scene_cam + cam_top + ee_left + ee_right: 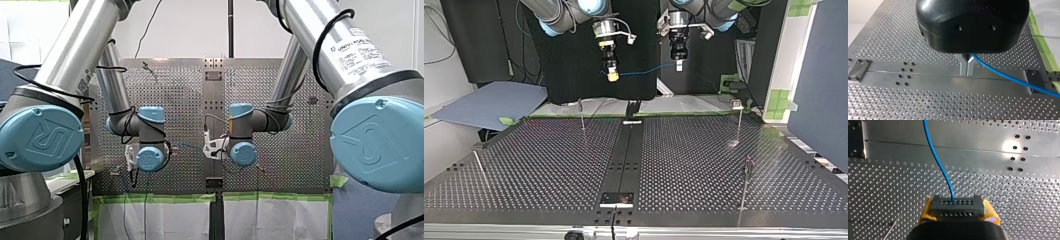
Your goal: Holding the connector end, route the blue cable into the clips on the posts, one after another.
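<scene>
Yellow-padded right fingers (925,212) are clamping the connector (957,207) while left fingers (963,67) are pinching the blue cable (1008,75), risking slippage under pull.

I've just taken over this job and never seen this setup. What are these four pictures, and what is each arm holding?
Two robot arms reach over a perforated metal table. One picture looks from behind the arms, one faces them across the table, and one looks along each gripper. My right gripper, with yellow pads, grips a grey connector. My left gripper pinches the blue cable running from it. Thin posts stand on the table; the cable touches none.
</scene>
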